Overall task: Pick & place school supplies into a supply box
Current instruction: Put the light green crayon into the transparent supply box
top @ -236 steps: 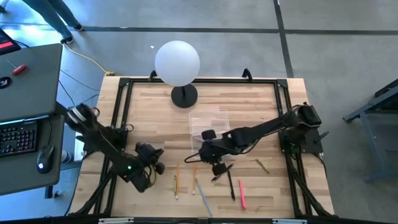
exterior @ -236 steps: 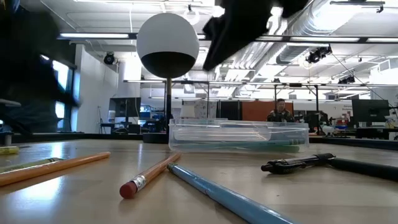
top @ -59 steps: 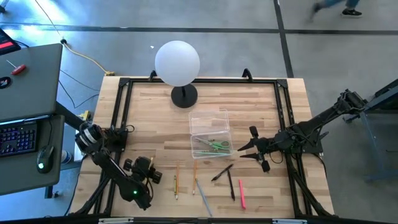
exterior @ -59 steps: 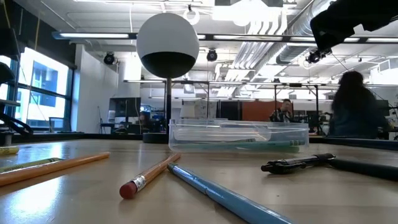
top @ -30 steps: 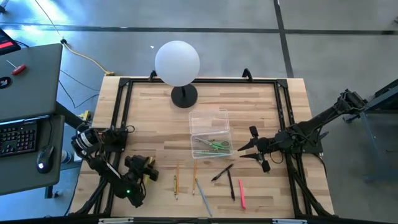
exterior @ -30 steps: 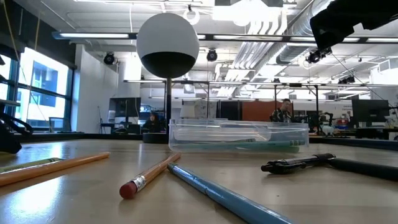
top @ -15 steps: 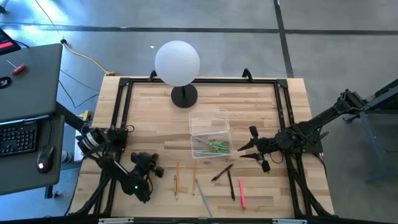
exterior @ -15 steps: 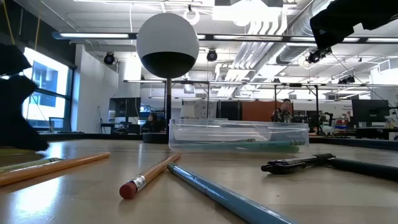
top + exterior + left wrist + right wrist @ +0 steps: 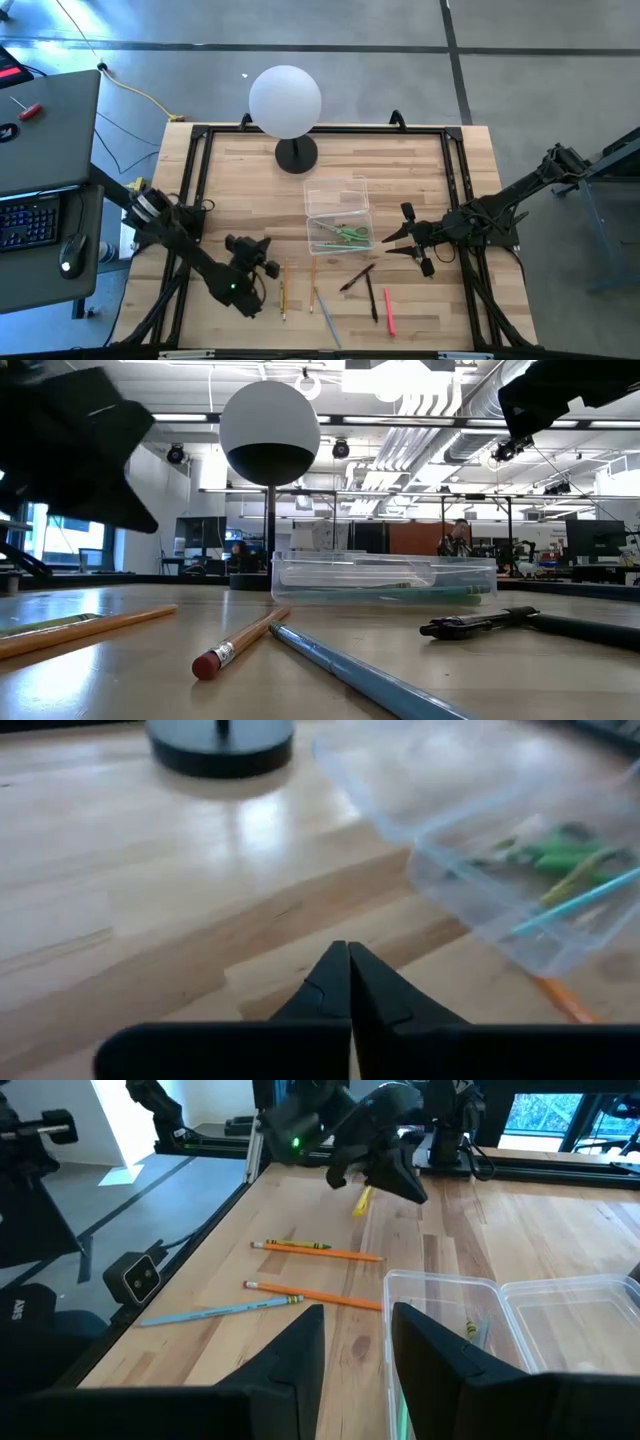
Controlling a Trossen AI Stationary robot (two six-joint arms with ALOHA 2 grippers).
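The clear supply box stands open mid-table with green scissors and a thin blue pencil inside. In front of it lie a yellow-green pencil, two orange pencils, a blue pencil, two black pens and a red pen. My left gripper hovers shut just left of the pencils; nothing shows between its fingers. My right gripper waits open, raised, right of the box.
A white globe lamp on a black foot stands behind the box. A small yellow thing shows below my left arm. A black frame edges the table. Bare wood lies left of the box and along the far side.
My left gripper has risen off the table near its left front and swung toward the table's right, toward the pencils and the box. The pencils, pens and box have stayed where they were.
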